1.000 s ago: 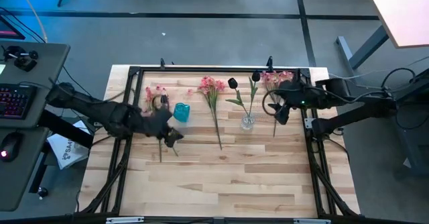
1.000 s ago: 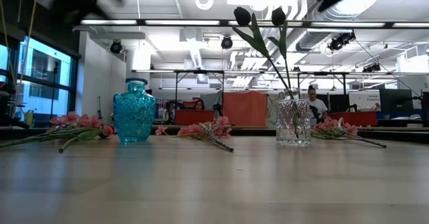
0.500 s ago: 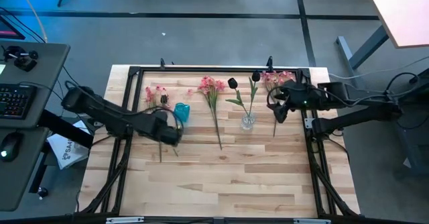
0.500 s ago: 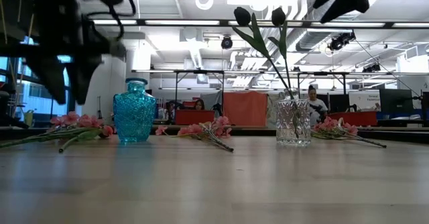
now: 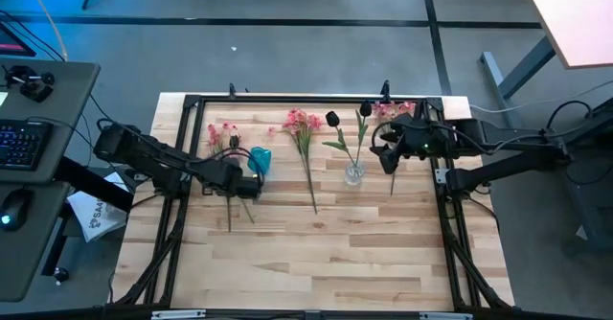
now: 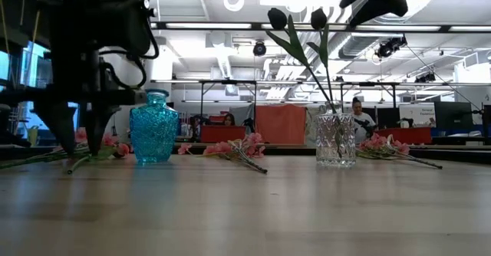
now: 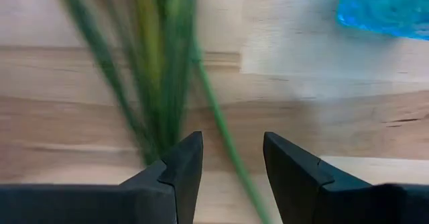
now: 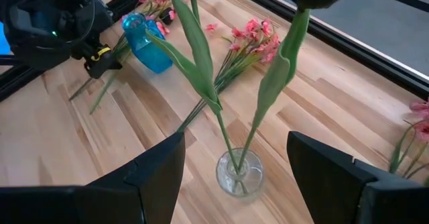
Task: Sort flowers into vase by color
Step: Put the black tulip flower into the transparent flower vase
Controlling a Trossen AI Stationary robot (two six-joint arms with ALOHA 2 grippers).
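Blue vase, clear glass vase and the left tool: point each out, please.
blue vase [image 6: 153, 128], low view, middle of its textured body.
clear glass vase [image 6: 336, 139], low view, its cut-glass wall.
left tool [image 7: 232, 158], left wrist view, gap midway between its open fingertips.

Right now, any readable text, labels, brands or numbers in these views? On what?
"SA...": dark print on the white sheet on the floor left of the table; only those first letters can be guessed, the rest is too small.
Keyboard on the side desk: key legends too small to read.
Whitish board in the room behind, low view: blurred, unreadable.
Blue vase, glass vase, flowers: no text visible.
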